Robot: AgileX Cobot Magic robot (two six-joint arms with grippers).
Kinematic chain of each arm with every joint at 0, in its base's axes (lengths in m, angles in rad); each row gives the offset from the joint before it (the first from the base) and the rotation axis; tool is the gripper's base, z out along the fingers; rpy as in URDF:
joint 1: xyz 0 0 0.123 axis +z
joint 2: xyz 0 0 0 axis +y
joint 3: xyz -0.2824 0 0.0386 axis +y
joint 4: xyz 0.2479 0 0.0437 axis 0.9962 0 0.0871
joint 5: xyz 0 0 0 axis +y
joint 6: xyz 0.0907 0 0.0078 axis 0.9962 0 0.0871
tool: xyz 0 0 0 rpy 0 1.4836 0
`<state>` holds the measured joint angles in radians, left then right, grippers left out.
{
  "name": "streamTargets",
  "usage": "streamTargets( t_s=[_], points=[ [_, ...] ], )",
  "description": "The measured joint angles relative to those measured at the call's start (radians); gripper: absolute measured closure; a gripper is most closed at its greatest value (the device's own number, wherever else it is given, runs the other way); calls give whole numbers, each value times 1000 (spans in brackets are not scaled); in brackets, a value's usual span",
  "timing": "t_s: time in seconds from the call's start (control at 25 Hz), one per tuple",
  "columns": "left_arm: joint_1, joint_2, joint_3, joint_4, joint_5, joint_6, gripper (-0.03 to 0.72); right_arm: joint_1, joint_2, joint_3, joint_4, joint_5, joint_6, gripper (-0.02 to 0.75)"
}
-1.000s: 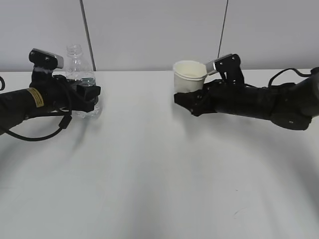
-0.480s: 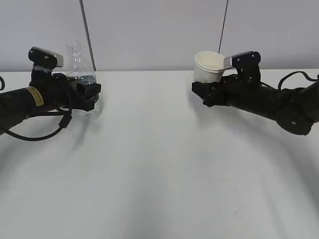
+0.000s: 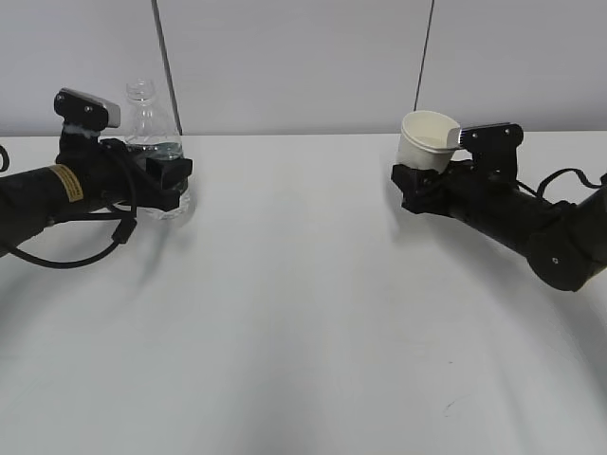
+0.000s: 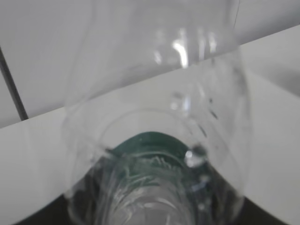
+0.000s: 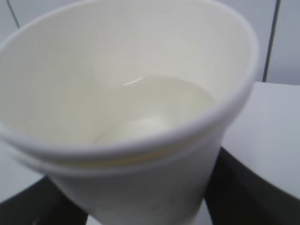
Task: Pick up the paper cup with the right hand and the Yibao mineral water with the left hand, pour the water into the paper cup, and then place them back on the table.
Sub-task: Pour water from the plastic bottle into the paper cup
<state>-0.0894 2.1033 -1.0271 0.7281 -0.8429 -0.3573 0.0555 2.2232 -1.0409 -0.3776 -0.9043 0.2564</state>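
The Yibao mineral water bottle is held upright above the far left of the white table, uncapped, with a little water near its green label. My left gripper is shut on its lower body. In the left wrist view the bottle fills the frame, green label low in the middle. The paper cup is held upright above the table at the right, my right gripper shut on its lower part. The right wrist view looks into the cup, which holds clear water at its bottom.
A grey wall with dark vertical seams runs behind the table's far edge. A small dark scuff marks the table at the front right. Black cables loop under the left arm.
My right gripper has carried the cup to the right, away from the bottle, and has kept it upright. The left arm and bottle have stayed in place.
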Motion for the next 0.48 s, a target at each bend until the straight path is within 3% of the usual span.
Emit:
streamTargets(
  t_s=[0.48],
  points=[
    [0,67,-3,-6,-50,2,366,0,52,19,26,-8,-21,225]
  ],
)
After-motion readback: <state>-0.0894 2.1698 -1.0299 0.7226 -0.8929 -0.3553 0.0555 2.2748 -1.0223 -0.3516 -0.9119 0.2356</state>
